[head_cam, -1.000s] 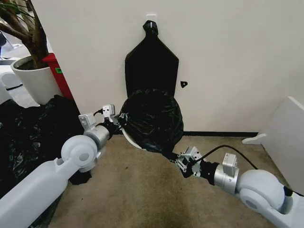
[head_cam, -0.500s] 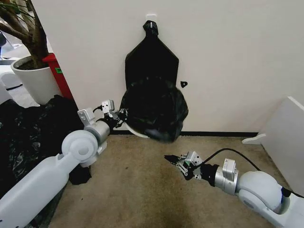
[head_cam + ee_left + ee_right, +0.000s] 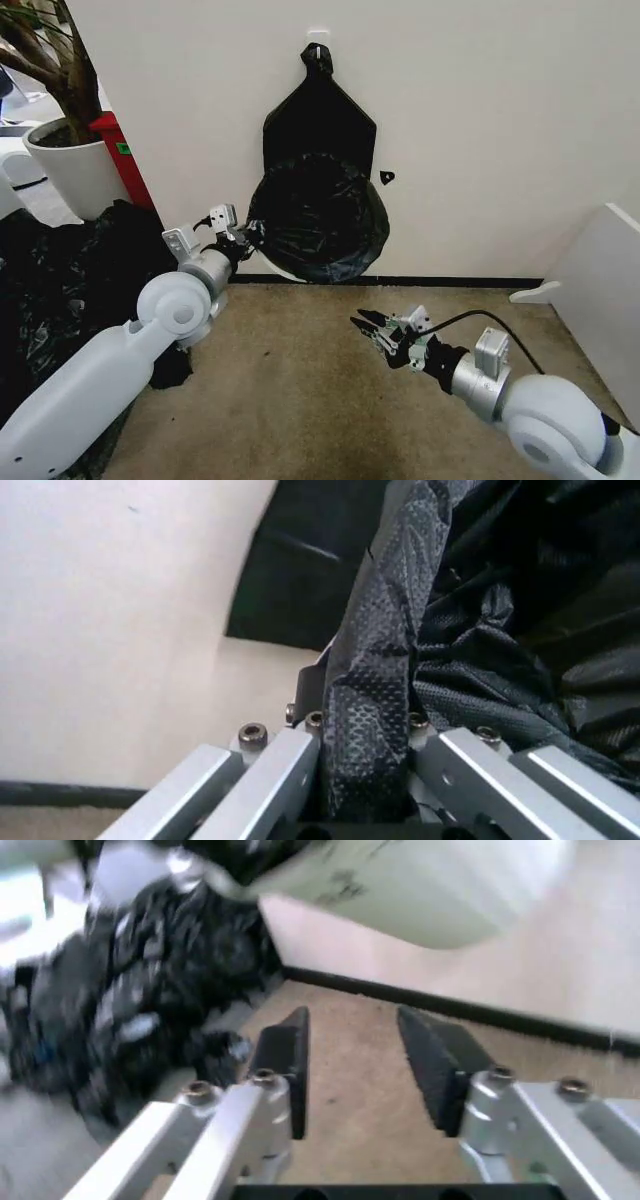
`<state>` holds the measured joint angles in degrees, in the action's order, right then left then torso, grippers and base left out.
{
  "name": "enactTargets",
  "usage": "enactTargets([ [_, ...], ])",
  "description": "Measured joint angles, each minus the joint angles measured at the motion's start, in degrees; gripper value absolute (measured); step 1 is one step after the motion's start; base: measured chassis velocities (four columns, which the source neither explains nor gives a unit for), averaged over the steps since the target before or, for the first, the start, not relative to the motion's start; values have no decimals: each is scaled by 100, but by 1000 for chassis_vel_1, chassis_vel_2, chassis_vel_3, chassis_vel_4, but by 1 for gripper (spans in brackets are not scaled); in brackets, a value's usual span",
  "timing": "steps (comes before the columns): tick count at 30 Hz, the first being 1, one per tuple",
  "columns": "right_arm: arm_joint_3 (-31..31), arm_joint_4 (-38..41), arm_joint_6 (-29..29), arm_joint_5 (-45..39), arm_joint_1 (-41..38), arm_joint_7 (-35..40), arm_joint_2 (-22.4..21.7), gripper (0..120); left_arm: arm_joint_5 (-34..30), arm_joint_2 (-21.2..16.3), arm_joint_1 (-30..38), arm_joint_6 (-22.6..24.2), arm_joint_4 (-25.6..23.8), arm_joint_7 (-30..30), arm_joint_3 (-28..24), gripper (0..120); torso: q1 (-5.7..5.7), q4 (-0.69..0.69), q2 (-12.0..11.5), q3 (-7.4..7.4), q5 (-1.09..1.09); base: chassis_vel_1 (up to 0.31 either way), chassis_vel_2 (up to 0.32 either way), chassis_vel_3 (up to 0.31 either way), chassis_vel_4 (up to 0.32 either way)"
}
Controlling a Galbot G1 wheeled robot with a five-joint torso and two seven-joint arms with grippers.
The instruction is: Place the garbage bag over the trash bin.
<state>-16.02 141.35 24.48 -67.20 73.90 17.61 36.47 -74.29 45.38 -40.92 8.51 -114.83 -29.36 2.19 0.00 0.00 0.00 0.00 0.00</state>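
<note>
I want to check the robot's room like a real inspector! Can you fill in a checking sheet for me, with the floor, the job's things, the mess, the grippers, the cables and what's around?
Surface: beige carpet floor, bare in front of the robot.
Job's things: garbage bag lines the tilted trash bin, held up near the wall.
Clutter: heap of black plastic on the robot's left.
Grippers: left gripper shut on the bag's edge at the bin's rim; right gripper open, holding nothing, high over the carpet.
Cables: black cable looping along the right arm.
Surroundings: white wall with a flat black bundle hanging on it; plant pot; white board.
</note>
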Motion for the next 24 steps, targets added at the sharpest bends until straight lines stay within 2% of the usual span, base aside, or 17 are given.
enactTargets([
  [2, -136, 180, 84, -984, -84, 689, 19, 39, 85, -4, -8, -62, 52, 13, 0, 1, 0, 1, 0, 0, -1, 0, 0, 0, 0],
  [4, -298, 209, 86, -1749, -100, 1070, 40, 48, 152, -2, -27, -112, 84, 21, -3, 1, 0, 1, 0, 0, 0, 0, 0, 0, 0],
  [6, -654, 224, 0, -3064, -121, 1581, 106, 58, 314, 19, -44, -212, 139, 40, -47, 1, 0, 0, 0, 0, 0, 0, 0, 0, 0],
  [7, -654, 224, 0, -3064, -121, 1581, 106, 58, 314, 19, -44, -212, 139, 40, -47, 1, 0, 0, 0, 0, 0, 0, 0, 0, 0],
  [10, -1013, 224, -461, -4600, -318, 2188, 188, 69, 613, 27, -68, -327, 206, 138, -112, 1, 0, 0, 0, 0, 1, 0, 0, 0, 0],
  [13, -1271, 222, -949, -5820, -484, 2385, 260, 81, 891, 4, -116, -470, 227, 255, -188, 1, 0, 0, 0, 0, 0, 0, 0, 0, 0],
  [14, -1287, 220, -1078, -6073, -553, 2416, 287, 85, 956, -8, -138, -525, 227, 281, -215, 1, 0, 0, 0, 0, 0, 0, 0, 0, 0],
  [15, -1287, 220, -1078, -6073, -553, 2416, 287, 85, 956, -8, -138, -525, 227, 281, -215, 1, 0, 0, 0, 0, 0, 0, 0, 0, 0],
  [19, -1076, 211, -1214, -6300, -837, 2436, 459, 98, 1106, -47, -239, -644, 164, 333, -264, 1, 0, 0, 0, 0, 0, 0, 0, 0, 0],
  [24, -794, 205, -1152, -6290, -1086, 2447, 567, 100, 1269, -82, -285, -712, 102, 367, -295, 1, 0, 0, 0, 0, 0, 0, 0, 0, 0],
])
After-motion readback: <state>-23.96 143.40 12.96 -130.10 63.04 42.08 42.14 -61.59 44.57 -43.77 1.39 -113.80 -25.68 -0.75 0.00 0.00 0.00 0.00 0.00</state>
